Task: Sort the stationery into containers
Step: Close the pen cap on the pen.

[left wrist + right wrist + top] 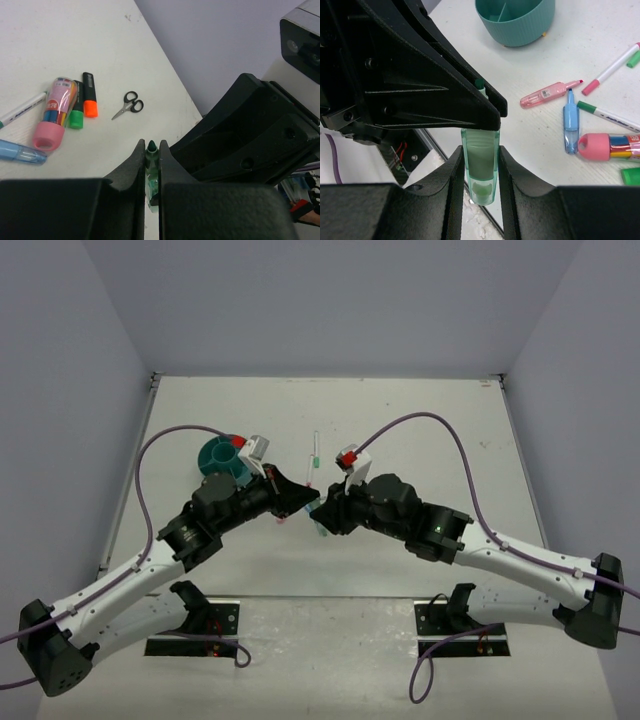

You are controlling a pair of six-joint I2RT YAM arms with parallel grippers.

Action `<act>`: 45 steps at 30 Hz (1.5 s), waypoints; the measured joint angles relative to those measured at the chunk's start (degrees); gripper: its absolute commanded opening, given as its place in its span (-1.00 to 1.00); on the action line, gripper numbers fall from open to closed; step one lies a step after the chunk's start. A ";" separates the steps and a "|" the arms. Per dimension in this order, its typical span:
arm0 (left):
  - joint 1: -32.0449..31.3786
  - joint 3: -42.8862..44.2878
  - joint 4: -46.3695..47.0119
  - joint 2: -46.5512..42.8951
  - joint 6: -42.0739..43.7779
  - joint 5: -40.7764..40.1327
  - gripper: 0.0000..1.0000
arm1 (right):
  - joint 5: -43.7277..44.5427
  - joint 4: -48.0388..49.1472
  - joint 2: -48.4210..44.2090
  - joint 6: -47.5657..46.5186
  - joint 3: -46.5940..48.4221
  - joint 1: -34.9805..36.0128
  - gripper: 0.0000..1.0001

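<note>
A translucent mint marker (481,167) hangs above the table between both arms. My right gripper (480,155) is shut on its thick body. My left gripper (152,150) is shut on its dark green tip end (151,147), and its black fingers (445,90) cross the right wrist view just above the marker. In the top view the two grippers meet at mid-table, left (300,502) and right (322,515). The round teal organiser (207,452) stands behind the left arm, its divided inside (520,32) visible. Loose on the table lie a pink stubby tube (54,117), green (76,112) and orange (89,100) highlighters and small scissors (129,104).
A pink marker (547,93), a blue marker (570,122) and two thin white pens (612,67) (607,115) lie on the table right of the organiser. Another white pen (314,455) lies behind the grippers. The table's near edge and mounting rail (427,142) sit below the held marker.
</note>
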 measured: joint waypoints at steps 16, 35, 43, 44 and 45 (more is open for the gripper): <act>0.51 3.63 1.56 -3.48 0.68 -5.45 -1.00 | -1.00 -1.26 -3.00 -0.11 -6.24 1.88 0.31; 0.49 3.61 6.92 1.17 -0.88 0.29 -1.00 | 4.25 0.28 -4.58 -3.29 -2.68 1.88 -0.18; 0.74 3.61 7.42 1.79 -1.26 0.59 -1.00 | 5.11 1.80 -2.95 -4.66 -1.57 2.21 -1.00; 0.77 3.61 7.25 1.77 -1.24 0.35 -1.00 | 5.07 2.38 -2.95 -4.69 -1.83 2.21 -1.00; 0.75 3.61 7.01 1.65 -1.08 -0.07 -1.00 | 5.04 3.73 -3.10 -4.69 -2.61 2.21 -1.00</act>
